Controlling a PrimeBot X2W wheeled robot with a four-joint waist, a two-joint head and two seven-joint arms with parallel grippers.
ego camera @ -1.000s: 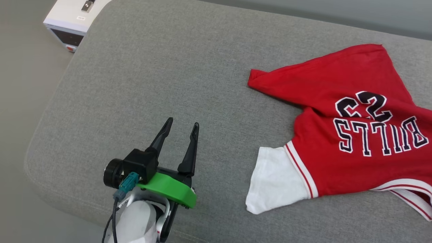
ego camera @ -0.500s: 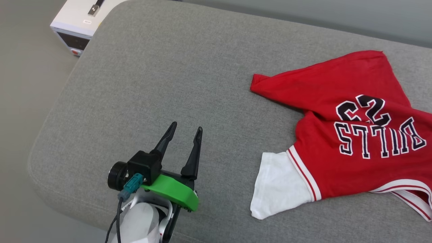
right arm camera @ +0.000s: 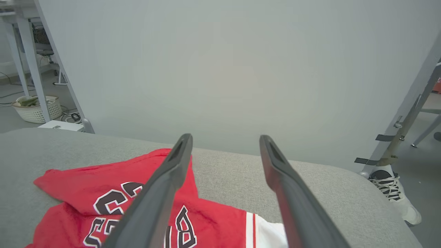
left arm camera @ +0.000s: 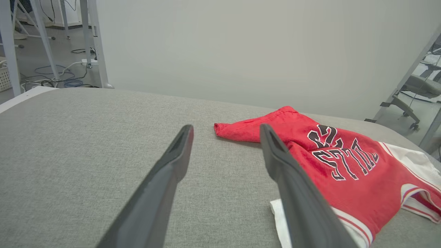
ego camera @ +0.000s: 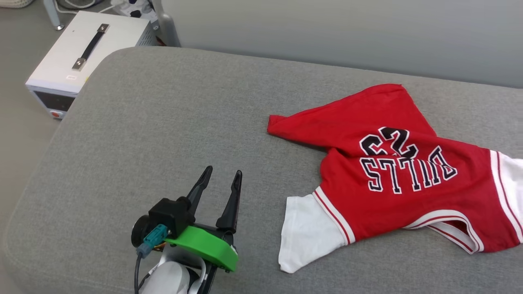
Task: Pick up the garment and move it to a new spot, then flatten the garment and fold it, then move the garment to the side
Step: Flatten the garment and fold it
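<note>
The garment (ego camera: pixel 392 192), a red jersey with white sleeves, lies crumpled on the right half of the grey cushioned surface (ego camera: pixel 163 122). Its "BULLS 23" print faces up and reads upside down in the head view. One white sleeve points toward the front edge, and the other lies at the far right. My left gripper (ego camera: pixel 223 172) hovers open and empty over bare fabric, left of the garment (left arm camera: pixel 344 165); in its wrist view the left gripper (left arm camera: pixel 225 128) points past the red hem corner. My right gripper (right arm camera: pixel 225 137) stands open in front of the garment (right arm camera: pixel 79 182), nothing between its fingers.
A white box with a black handle (ego camera: pixel 81 53) sits on the floor beyond the surface's rounded left corner. A grey wall panel (ego camera: pixel 327 32) runs along the back. A person's shoe (right arm camera: pixel 396 196) stands off the right end. A basket (right arm camera: pixel 34 108) sits far left.
The head camera has moved, so more of the garment's right sleeve, the white box and the back wall are in view. The garment keeps its place on the surface; the left gripper has moved slightly closer to it.
</note>
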